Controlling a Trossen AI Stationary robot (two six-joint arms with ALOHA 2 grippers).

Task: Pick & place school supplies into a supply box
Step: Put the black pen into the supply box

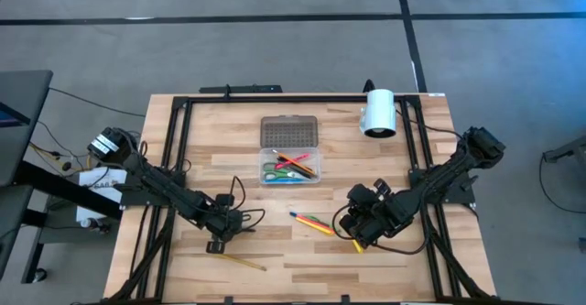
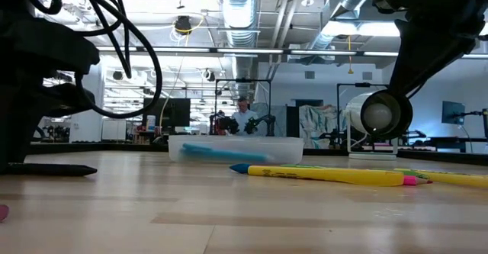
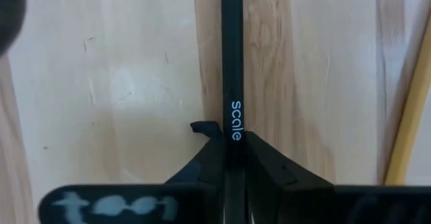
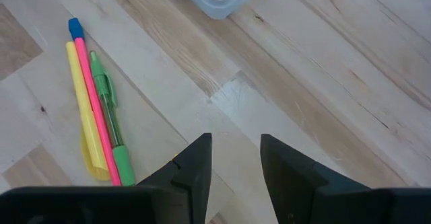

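Two dark arms reach over the wooden desk [image 1: 302, 259], one from each side edge. Near the far edge stands a white cylinder [image 1: 378, 113], and beside it toward the middle lies the grey dotted lid [image 1: 288, 129]; touching the lid on its near side is the clear supply box [image 1: 290, 166], which holds green-handled scissors [image 1: 275, 174] and several red, orange and blue pens. The right gripper [image 4: 236, 158] hovers near the right part of the near edge with its fingers apart and nothing between them; just beside it lie a yellow highlighter [image 4: 86, 120], a pink pen [image 4: 94, 103] with a blue cap and a green pen [image 4: 110, 123], side by side and touching. The left gripper [image 3: 232, 158], low over the desk's near left part, has its fingers clamped on a black marker [image 3: 232, 62]. A yellow pencil [image 1: 240, 261] lies near that marker, toward the near edge.
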